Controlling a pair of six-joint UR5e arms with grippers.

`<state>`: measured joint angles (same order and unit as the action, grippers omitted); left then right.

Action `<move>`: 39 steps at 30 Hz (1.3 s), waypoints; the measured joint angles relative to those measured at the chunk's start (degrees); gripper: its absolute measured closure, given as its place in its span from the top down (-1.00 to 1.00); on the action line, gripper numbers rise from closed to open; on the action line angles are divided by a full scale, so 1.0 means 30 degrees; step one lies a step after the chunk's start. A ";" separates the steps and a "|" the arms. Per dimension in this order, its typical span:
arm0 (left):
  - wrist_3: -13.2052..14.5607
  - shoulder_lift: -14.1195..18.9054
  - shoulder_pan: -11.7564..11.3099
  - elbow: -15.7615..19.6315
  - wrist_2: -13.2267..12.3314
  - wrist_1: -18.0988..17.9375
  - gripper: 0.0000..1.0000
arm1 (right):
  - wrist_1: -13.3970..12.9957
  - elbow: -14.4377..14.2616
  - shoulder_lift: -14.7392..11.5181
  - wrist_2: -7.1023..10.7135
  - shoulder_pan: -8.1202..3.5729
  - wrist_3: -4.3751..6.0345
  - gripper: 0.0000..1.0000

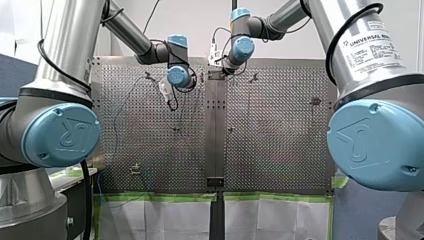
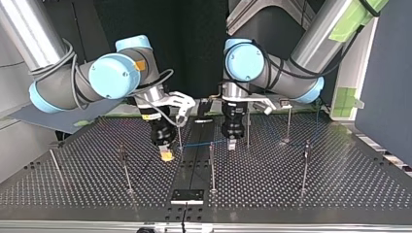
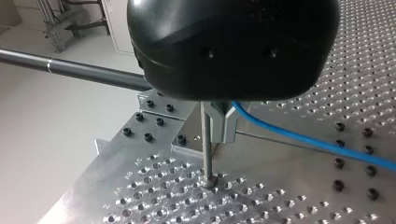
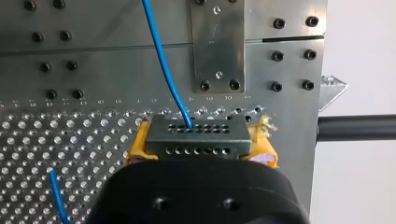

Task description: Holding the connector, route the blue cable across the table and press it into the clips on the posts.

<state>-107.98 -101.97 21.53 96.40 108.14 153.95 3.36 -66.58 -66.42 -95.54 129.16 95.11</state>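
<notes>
Okay, right tool is gripping the connector mid-route; can't tell the grip on the left tool. Next, I'm guessing the blue cable is going down into a clip on a post.

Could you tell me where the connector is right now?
In the right wrist view, the connector sits clamped between my right gripper's yellow pads, with the blue cable leaving its face.

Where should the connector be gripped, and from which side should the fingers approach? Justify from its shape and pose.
Grip the connector by its two short ends, as my right gripper does: its yellow pads clamp either end of the flat rectangular block. Approach from the side opposite the blue cable, which leaves the block's far face, so it trails freely ahead.
</notes>
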 joint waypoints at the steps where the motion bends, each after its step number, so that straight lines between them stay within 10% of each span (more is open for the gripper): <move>1: -0.0004 -0.0062 -0.0063 -0.0075 -0.0045 -0.0173 -1.00 | -0.0014 0.0002 0.0006 0.0109 -0.0021 0.0000 -1.00; 39: 0.0269 -0.2317 -0.1953 -0.3951 -0.1839 0.0457 -1.00 | -0.0234 0.1394 0.1547 0.1776 -0.2066 0.0088 -1.00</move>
<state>-107.18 -108.92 15.67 84.55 102.62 155.32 2.66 -62.39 -61.78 -90.21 122.96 95.38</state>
